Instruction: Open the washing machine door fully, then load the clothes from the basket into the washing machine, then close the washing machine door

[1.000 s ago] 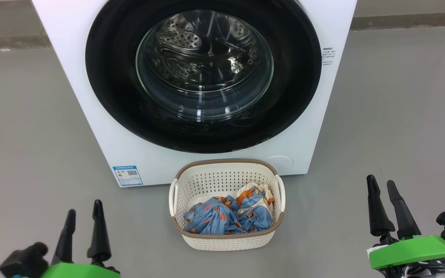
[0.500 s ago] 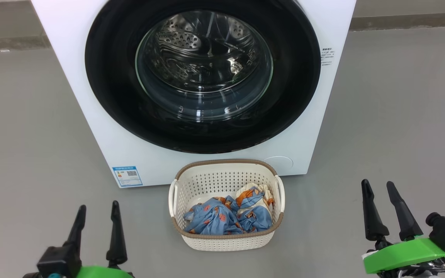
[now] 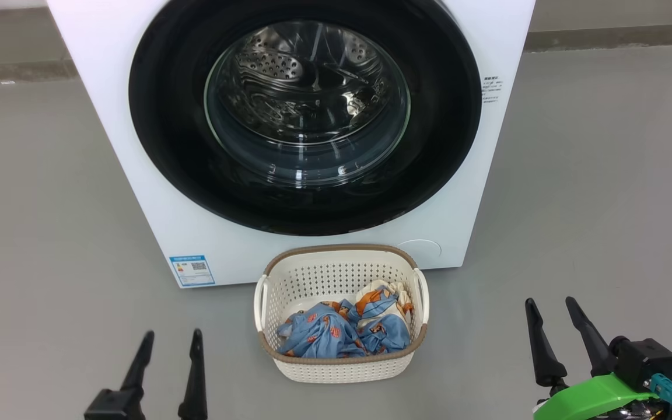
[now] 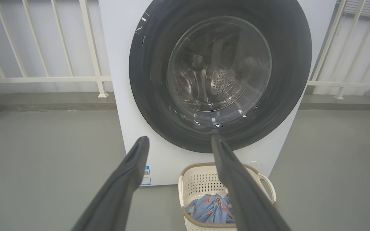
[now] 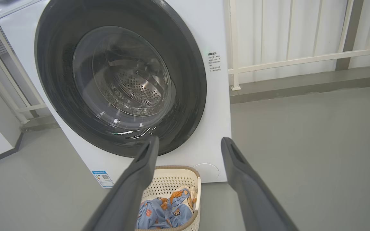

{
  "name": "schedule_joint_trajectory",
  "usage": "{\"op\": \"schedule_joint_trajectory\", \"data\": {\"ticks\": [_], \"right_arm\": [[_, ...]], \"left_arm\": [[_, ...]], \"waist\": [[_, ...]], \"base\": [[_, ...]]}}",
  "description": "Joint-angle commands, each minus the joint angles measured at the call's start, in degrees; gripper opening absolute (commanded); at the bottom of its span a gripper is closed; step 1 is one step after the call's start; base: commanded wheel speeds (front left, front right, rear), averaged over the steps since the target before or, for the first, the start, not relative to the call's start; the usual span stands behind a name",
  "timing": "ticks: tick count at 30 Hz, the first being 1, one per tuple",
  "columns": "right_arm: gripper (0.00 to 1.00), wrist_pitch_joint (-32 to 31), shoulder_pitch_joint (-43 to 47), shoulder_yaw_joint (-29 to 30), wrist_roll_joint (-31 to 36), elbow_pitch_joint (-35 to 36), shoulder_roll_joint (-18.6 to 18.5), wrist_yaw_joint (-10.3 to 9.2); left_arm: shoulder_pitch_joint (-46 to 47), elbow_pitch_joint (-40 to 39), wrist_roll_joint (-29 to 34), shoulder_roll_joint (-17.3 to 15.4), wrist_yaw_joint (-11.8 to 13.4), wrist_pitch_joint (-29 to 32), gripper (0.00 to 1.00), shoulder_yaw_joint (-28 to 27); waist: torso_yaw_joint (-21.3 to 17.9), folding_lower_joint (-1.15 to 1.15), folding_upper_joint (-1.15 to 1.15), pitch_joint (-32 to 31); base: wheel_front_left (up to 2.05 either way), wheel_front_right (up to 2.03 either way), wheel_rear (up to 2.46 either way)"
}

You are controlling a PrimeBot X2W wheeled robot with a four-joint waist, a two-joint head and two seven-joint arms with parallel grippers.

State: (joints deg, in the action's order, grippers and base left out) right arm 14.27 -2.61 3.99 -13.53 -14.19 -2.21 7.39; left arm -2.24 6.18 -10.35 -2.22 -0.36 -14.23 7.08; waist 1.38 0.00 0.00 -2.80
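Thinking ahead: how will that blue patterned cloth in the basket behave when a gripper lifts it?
The blue patterned cloth lies crumpled in folds, so it is probably floppy and will drape from a pinch. It looks thin, so likely light. It is bunched against a cream-and-orange piece, which may drag up with it.

1. Lighting: bright, even and diffuse; shadows on the floor (image 3: 604, 175) faint and soft.
2. Glare: white streaks on the washing machine door (image 3: 307, 169) glass.
3. Wrist views: railing (image 4: 43, 78) bars splay at the edges; left gripper (image 4: 179, 138) fingers (image 4: 120, 192) soft near the lens.
4. Head view: sharp.
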Motion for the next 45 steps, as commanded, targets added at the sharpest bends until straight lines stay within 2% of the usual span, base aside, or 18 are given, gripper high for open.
{"op": "schedule_joint_trajectory", "data": {"ticks": [1,9,15,45], "right_arm": [[1.00,0.73,-2.68,-1.78,1.45,1.15,-0.66,0.10],[1.00,0.73,-3.14,-1.09,2.73,-0.60,-0.66,0.10],[1.00,0.73,-3.31,-0.78,3.24,-0.97,-0.66,0.10],[1.00,0.73,-3.51,-0.60,2.83,-1.16,-0.66,0.10]], "left_arm": [[1.07,-0.62,0.88,-0.65,-0.43,-0.77,1.00,-1.59],[1.70,6.02,-2.91,-0.65,-2.59,-0.77,1.00,-1.52],[2.18,7.12,-4.38,-0.65,-3.17,-0.77,1.00,-1.67],[2.18,7.47,-4.22,-0.65,-3.40,-0.77,1.00,-1.69]], "waist": [[-0.06,0.00,0.00,-0.06],[-0.51,0.00,0.00,-0.08],[-0.64,0.00,0.00,-0.01],[-0.62,0.00,0.00,-0.23]], "base": [[0.00,0.00,0.00],[0.00,0.00,0.00],[0.00,0.00,0.00],[0.00,0.00,0.00]]}}
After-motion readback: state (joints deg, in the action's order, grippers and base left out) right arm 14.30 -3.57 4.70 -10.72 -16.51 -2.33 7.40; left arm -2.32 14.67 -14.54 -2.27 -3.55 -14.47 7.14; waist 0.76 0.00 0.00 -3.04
